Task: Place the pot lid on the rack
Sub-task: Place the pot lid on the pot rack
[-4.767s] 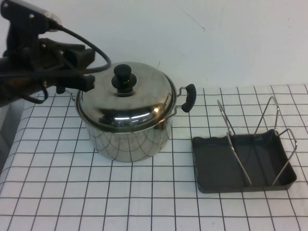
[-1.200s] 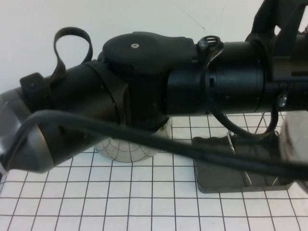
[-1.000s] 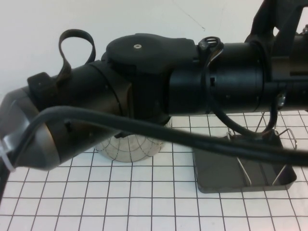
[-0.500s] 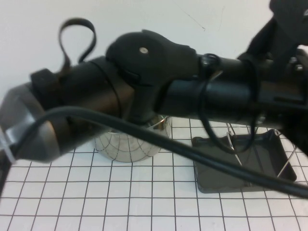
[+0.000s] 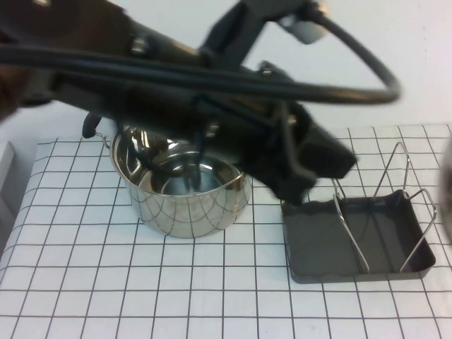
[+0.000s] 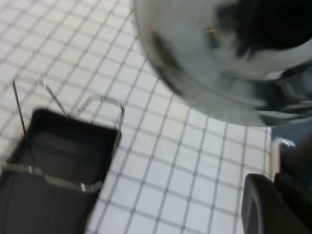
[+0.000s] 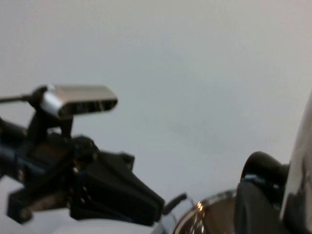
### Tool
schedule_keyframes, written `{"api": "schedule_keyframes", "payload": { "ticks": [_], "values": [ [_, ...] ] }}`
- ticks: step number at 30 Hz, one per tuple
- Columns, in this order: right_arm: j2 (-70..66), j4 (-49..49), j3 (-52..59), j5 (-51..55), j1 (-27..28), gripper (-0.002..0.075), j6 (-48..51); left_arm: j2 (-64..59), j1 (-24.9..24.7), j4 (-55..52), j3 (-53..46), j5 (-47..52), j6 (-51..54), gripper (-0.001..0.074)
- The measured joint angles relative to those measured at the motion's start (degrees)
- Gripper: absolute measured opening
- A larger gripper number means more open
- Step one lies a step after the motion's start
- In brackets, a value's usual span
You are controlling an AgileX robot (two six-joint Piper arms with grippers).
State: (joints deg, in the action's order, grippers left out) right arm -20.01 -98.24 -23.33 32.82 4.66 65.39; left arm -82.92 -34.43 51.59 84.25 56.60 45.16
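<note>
The pot lid [image 6: 195, 73] hangs edge-up just right of the rack [image 5: 351, 234], apparently clamped in the right pincer, the nearer one, while the left pincer [image 5: 300, 185], shut and empty, hovers between pot [image 5: 183, 208] and rack.

Pot lid [image 6: 229, 53] blurred, cut off by edge.

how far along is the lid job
Done: the pot stands open, and the pot lid is off it and held up off the table. In hand: the lid sits right beside the right gripper, though a grip can't be confirmed. The left gripper hangs between pot and rack, fingers shut. Left: the rack holds nothing, so the lid must go between its wire loops.
</note>
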Motion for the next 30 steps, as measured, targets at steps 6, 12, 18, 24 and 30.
{"api": "schedule_keyframes", "payload": {
  "ticks": [6,12,18,24,30],
  "values": [
    [-16.99,1.66,-3.87,9.46,0.00,0.0122,10.06,5.05,2.33,-6.29,0.00,10.15,-6.31,0.0004],
    [-33.07,1.66,-11.54,12.14,0.00,0.0122,16.14,11.17,2.33,-12.41,-2.69,12.25,-11.81,0.0000],
    [-45.40,1.73,-14.48,16.36,-1.39,0.0122,21.15,19.19,2.33,-13.44,-11.28,8.27,-13.00,-0.0001],
    [-50.19,1.73,-14.61,10.37,-6.49,0.0122,27.23,26.24,2.33,-13.85,-19.53,0.70,-13.14,-0.0001],
    [-53.48,1.73,-14.61,5.82,-8.84,0.0122,31.74,28.32,2.33,-14.12,-24.16,-2.00,-13.17,-0.0001]
  ]
}}
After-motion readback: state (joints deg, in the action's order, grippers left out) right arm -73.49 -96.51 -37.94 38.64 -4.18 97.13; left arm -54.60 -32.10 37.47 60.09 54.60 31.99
